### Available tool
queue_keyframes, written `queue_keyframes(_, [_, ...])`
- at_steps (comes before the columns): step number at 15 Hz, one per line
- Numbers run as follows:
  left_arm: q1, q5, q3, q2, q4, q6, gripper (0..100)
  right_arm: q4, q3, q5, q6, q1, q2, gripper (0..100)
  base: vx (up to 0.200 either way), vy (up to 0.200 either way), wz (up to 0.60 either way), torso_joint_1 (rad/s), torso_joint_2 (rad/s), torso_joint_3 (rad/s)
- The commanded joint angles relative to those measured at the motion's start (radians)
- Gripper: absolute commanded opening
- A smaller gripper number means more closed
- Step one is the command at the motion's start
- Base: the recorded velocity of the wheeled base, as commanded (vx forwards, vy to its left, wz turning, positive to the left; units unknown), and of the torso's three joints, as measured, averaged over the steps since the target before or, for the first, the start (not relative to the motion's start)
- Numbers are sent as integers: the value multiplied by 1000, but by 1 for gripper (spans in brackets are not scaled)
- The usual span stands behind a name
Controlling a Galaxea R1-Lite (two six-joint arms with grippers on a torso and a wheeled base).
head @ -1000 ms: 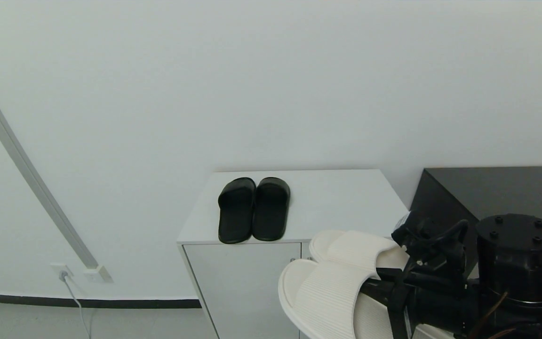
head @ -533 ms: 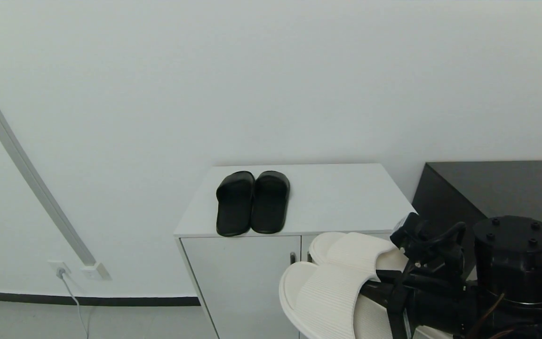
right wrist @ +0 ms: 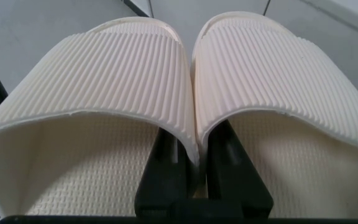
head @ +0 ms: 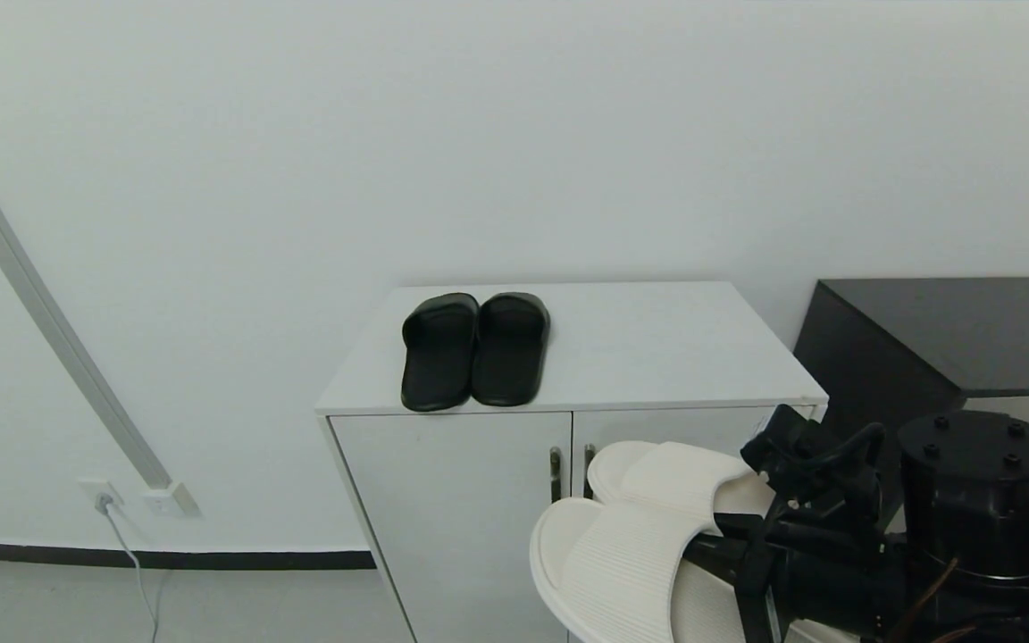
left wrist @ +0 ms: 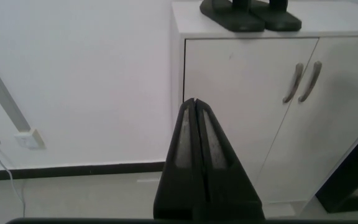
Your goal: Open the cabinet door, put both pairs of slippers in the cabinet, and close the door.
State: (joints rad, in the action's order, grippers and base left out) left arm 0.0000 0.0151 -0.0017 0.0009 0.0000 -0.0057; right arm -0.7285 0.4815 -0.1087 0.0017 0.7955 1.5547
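Right gripper (right wrist: 196,151): clamped on inner edges of white slippers (head: 648,527), in front of the cabinet (head: 657,344)
Left gripper (left wrist: 194,109): fingers pressed together, empty
Black slippers (head: 476,350): cabinet top
Doors (head: 447,518): closed

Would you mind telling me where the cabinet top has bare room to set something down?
The cabinet top is bare from the black slippers across to its right edge, the widest patch. A narrow strip lies between them and the left edge. It is crowded before the door handles, where the right gripper holds the white slippers.
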Motion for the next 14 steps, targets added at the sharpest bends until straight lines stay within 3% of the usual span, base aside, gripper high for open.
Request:
queue_keyframes(1, [0, 0, 0, 1, 0, 0, 0, 0, 0, 0, 0, 1, 1, 0, 0, 0, 0, -237, 564, 315])
queue_keyframes(2, [0, 0, 0, 1, 0, 0, 0, 0, 0, -2, 0, 1, 2, 0, 0, 0, 0, -212, 549, 325])
queue_keyframes(3, [0, 0, 0, 1, 0, 0, 100, 0, 0, -2, 0, 1, 4, 0, 0, 0, 0, -222, 549, 310])
queue_keyframes(14, [0, 0, 0, 1, 0, 0, 100, -14, -24, -3, 1, 7, 28, 0, 0, 0, 0, -188, 513, 317])
